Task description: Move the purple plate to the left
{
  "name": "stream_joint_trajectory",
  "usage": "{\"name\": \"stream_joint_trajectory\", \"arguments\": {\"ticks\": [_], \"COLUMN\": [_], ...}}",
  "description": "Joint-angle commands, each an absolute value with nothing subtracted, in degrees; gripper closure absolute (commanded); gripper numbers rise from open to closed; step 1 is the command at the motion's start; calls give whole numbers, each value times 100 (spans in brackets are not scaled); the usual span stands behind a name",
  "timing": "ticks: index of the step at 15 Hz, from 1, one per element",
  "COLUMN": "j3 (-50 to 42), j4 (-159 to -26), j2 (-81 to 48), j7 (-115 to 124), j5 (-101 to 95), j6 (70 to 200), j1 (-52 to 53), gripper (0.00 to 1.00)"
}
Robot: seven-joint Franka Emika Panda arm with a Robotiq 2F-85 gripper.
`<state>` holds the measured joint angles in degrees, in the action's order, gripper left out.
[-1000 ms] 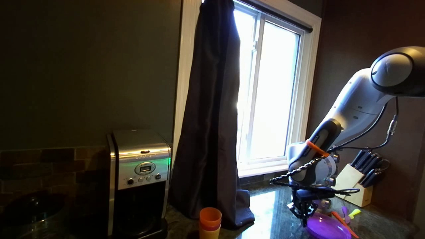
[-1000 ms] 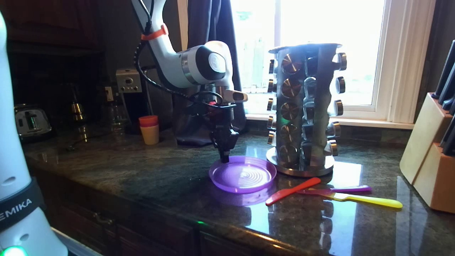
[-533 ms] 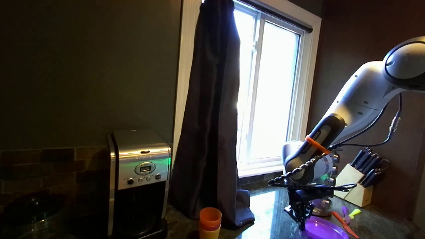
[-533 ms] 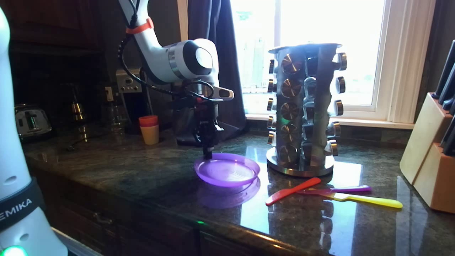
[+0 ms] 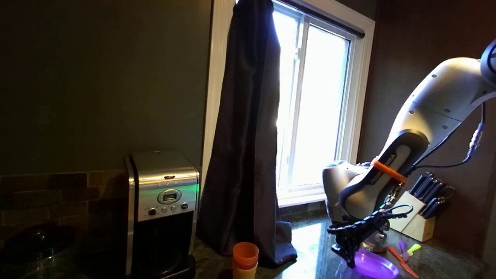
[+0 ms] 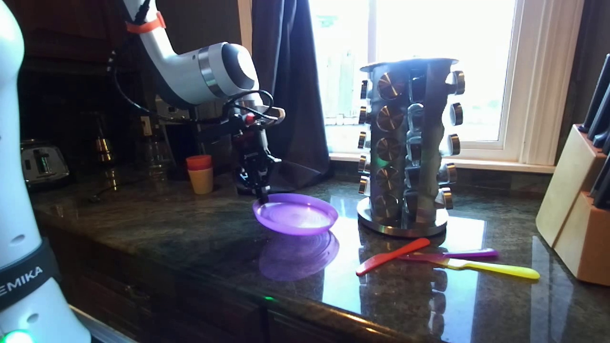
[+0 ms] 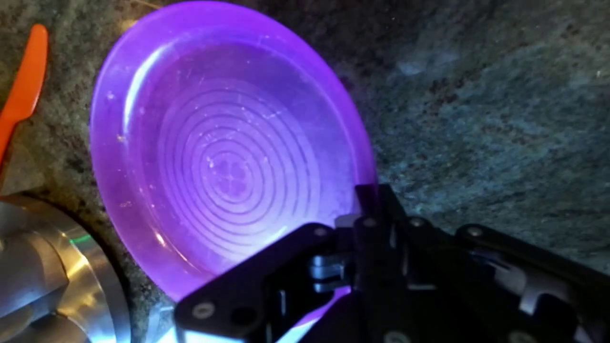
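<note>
The purple plate [image 6: 298, 216] hangs a little above the dark counter, with its reflection showing apart below it. It is slightly tilted. My gripper [image 6: 263, 197] is shut on the plate's rim, at the plate's left edge in that exterior view. In an exterior view the plate [image 5: 376, 265] shows at the lower right, with my gripper [image 5: 350, 264] at its near-left rim. In the wrist view the plate [image 7: 233, 176] fills the left and middle, and the gripper fingertips [image 7: 373, 195] pinch its right rim. Part of the rim is hidden behind the gripper.
A spice rack [image 6: 405, 147] stands right of the plate; its base [image 7: 90, 286] shows in the wrist view. A red knife [image 6: 393, 257], purple knife [image 6: 469, 254] and yellow knife [image 6: 500, 269] lie nearby. Stacked cups [image 6: 200, 176], a coffee maker [image 5: 166, 197] and a knife block [image 5: 412, 217] stand around.
The gripper and the purple plate have moved left and up together in an exterior view, away from the spice rack. The plate has risen off the counter. The knives and cups have not moved.
</note>
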<state>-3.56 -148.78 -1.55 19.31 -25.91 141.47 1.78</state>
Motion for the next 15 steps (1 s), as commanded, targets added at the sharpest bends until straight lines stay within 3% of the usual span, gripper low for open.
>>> {"name": "stream_joint_trajectory", "arguments": {"ticks": [1, 9, 15], "j3": [-6, 1020, 1444], "j4": [-15409, -16043, -15859], "j2": [530, 1432, 1331], "j7": [2355, 2409, 2057], "j5": [-3400, -4133, -4975], "j6": [14189, 14318, 14472], "j1": [318, 607, 820], "gripper": [99, 99, 99]}}
